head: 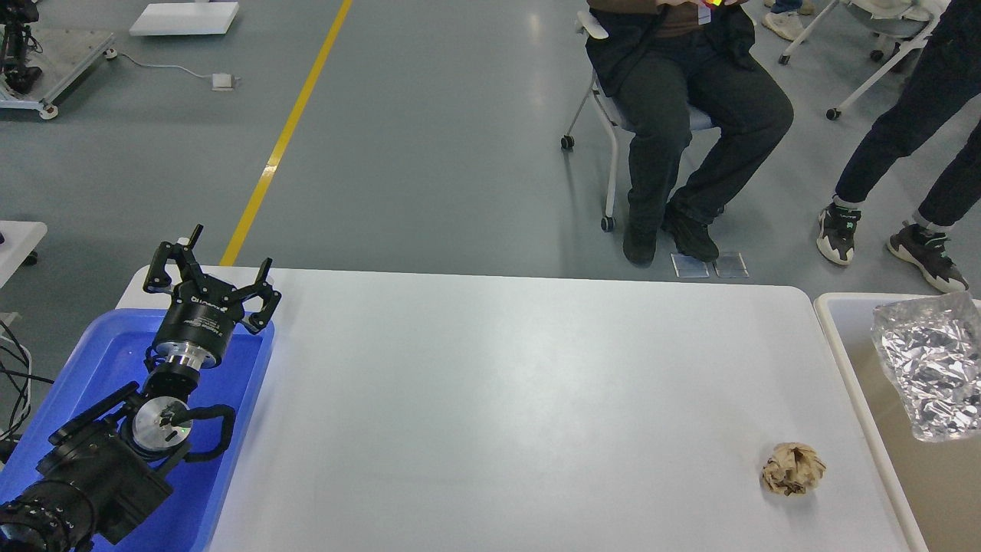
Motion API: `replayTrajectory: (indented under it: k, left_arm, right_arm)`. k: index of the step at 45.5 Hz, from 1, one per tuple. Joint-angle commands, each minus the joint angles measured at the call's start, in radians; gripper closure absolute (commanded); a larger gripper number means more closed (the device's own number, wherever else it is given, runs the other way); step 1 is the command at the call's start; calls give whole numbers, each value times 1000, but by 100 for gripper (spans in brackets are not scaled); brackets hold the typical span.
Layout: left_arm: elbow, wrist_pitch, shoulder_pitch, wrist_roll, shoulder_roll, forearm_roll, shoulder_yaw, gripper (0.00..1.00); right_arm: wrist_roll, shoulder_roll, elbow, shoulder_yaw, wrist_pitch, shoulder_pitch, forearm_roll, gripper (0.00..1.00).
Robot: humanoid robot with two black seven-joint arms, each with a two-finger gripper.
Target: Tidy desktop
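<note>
The white desktop (490, 399) fills the middle of the head view. A crumpled brown paper ball (793, 468) lies on it near the front right corner. A crinkled silver foil bag (931, 366) hangs from my closed right gripper over the white-rimmed beige bin (835, 337) at the right. My left gripper (211, 276) is open and empty, held above the far end of the blue tray (245, 399) at the left, far from the paper ball. My right gripper is out of view.
A seated person (690, 115) on a wheeled chair and a standing person (904, 153) are on the grey floor beyond the table's far edge. A yellow floor line (283, 138) runs at the far left.
</note>
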Motion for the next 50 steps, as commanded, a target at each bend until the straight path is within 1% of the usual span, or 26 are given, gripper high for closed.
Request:
replayTrajectory:
  k: [1,7,15,18,26,30,31,32,33,34,35,38,45,50]
  left_arm:
    - [0,0,0,0,-1,0,0,0]
    - [0,0,0,0,-1,0,0,0]
    - [0,0,0,0,-1,0,0,0]
    - [0,0,0,0,-1,0,0,0]
    - [0,0,0,0,-1,0,0,0]
    - [0,0,0,0,-1,0,0,0]
    - [0,0,0,0,1,0,0,0]
    - [0,0,0,0,-1,0,0,0]
    - [0,0,0,0,-1,0,0,0]
    - [0,0,0,0,-1,0,0,0]
    - [0,2,0,0,-1,0,0,0]
    - [0,2,0,0,-1,0,0,0]
    - [0,2,0,0,1,0,0,0]
    - [0,2,0,0,-1,0,0,0]
  right_arm:
    - [-106,27,-13,3,122,-11,9,100]
    - [-188,31,-13,7,175,-11,112,100]
    - [-277,34,-12,6,189,-10,229,100]
    - [-286,36,-11,7,189,-10,242,100]
    - [-284,36,-11,7,187,-10,272,100]
    - [-280,50,-11,7,175,-10,272,79]
    - [-280,54,-11,7,173,-10,272,72]
    - [-280,56,-11,9,173,-10,272,53]
    - [-280,56,-11,9,169,-10,272,25]
    - [-278,57,-11,10,166,-10,273,4]
    - [-278,60,-11,15,166,-10,276,2]
    - [-278,68,-11,33,167,-10,293,0]
    - [-277,70,-11,59,150,-5,304,0]
    - [-269,90,-8,162,129,15,365,0]
